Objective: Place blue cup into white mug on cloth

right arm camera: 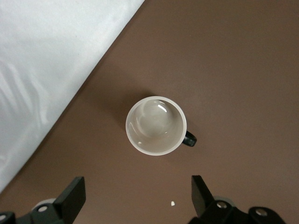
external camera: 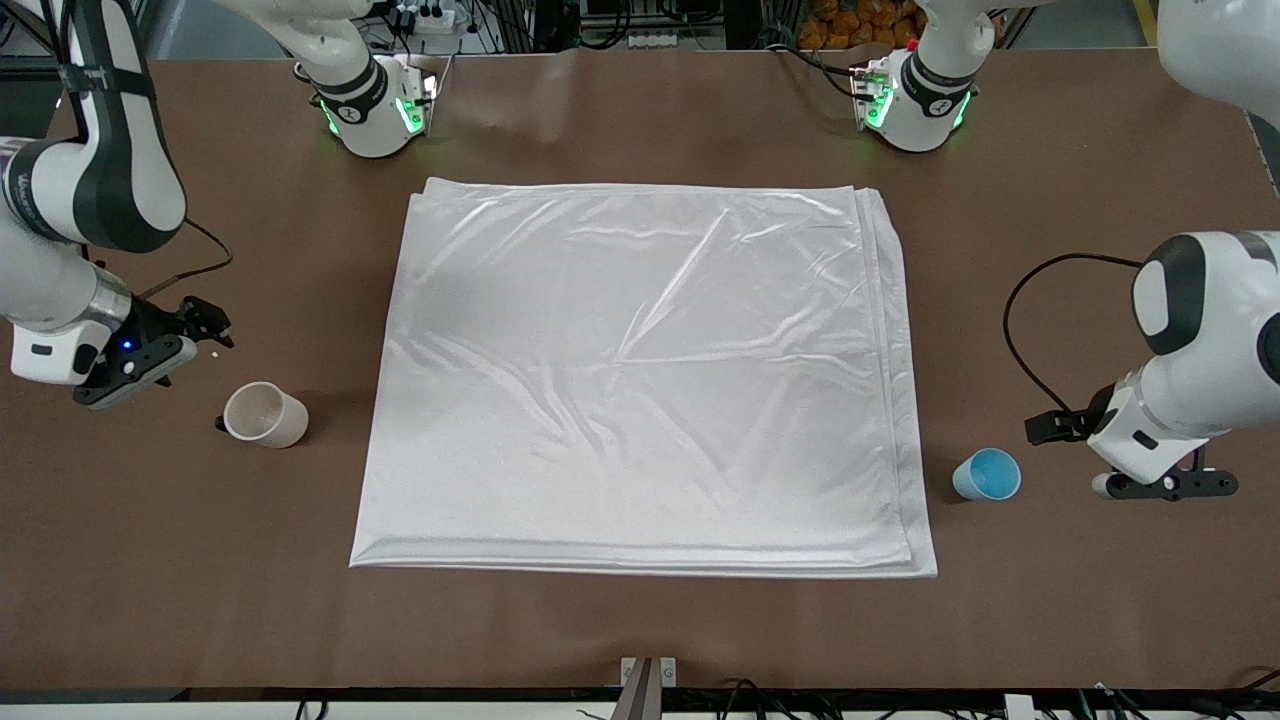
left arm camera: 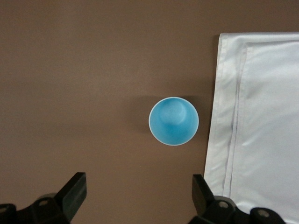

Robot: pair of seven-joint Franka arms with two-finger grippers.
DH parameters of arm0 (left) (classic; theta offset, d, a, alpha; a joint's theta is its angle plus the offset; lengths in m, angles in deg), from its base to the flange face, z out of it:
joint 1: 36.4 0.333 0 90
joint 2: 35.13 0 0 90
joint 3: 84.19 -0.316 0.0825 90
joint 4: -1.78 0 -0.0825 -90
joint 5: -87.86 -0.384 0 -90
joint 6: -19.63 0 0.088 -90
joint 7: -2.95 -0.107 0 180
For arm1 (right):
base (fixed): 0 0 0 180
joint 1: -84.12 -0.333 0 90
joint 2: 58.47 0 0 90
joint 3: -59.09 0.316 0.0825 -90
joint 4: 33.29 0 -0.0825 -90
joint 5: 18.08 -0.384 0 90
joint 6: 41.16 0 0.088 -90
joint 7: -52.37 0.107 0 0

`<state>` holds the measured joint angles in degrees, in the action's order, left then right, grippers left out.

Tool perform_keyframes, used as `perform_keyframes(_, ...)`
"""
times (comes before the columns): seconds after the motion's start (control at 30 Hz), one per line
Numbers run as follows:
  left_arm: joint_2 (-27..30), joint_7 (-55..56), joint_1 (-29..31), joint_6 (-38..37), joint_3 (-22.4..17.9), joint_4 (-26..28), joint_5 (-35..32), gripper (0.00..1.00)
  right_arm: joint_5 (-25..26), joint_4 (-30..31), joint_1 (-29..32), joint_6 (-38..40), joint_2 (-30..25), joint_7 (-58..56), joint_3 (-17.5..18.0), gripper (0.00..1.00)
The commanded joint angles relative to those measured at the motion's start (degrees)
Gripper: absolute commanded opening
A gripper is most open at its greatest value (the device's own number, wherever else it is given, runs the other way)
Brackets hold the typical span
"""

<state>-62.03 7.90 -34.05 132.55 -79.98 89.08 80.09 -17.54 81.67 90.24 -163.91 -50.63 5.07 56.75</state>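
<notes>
Small light-blue handleless cup [external camera: 986, 474] and cream mug with dark handle [external camera: 265, 415] upright on brown counter [external camera: 640, 620], each just beside shiny white folded cloth [external camera: 640, 380]. Left gripper [left arm camera: 138, 196] over cup, right gripper [right arm camera: 138, 196] over mug, fingers spread wide on both, holding nothing.

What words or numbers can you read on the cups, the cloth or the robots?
blue cup: no writing.
white mug: no writing.
cloth: no writing.
Right arm, near its end effector: a grey vertical logo, too blurred to read.
Left end effector: no writing visible.
</notes>
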Motion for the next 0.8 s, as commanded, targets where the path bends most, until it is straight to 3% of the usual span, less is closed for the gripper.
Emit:
perform_keyframes(0.0,-2.28,1.20,0.72,2.73,0.45,0.24,-0.58,1.00,-0.18,-0.54,2.32,-3.97,3.93,-13.67,0.23,1.00)
perform_keyframes(0.4,-8.52,0.76,2.04,10.12,0.27,-0.12,0.48,1.00,-0.10,-1.50,3.81,-9.86,9.56,-34.33,0.23,1.00)
perform_keyframes(0.77,-11.25,0.76,1.69,11.62,0.27,-0.03,0.48,1.00,0.26,-9.67,3.64,-10.48,17.56,-54.19,0.14,1.00)
